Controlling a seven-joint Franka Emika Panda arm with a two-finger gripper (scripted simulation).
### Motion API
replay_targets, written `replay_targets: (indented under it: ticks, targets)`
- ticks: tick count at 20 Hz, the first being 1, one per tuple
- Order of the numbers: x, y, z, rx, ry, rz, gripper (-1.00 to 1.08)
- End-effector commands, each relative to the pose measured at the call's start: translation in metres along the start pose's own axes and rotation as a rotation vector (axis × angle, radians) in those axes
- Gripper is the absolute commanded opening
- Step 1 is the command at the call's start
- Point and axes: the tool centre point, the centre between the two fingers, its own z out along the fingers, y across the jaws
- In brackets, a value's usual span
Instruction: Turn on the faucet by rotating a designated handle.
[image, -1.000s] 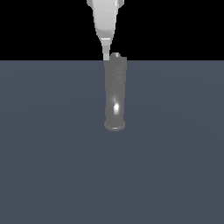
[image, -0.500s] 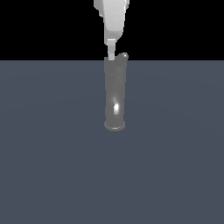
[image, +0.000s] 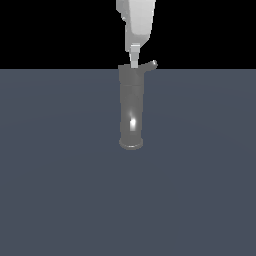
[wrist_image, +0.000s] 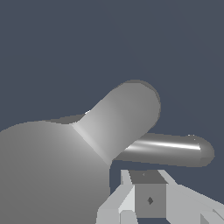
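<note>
gripper (image: 134, 63) atop faucet (image: 131, 107) — handle (image: 149, 65) beside

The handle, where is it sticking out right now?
In the exterior view, the handle pokes out of the faucet at its top, toward the exterior view's right, just beside the gripper tip.

Hand (image: 134, 64) atop faucet (image: 131, 107); handle (image: 149, 65) toward exterior view's right.
</note>
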Motion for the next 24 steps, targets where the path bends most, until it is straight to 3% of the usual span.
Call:
replay_targets:
  ticks: [1, 24]
  targets:
    - [0.011, -0.010, 0.000, 0.010, 0.002, 0.013, -1.00]
    - [0.087, -0.067, -0.003, 0.030, 0.012, 0.104, -1.00]
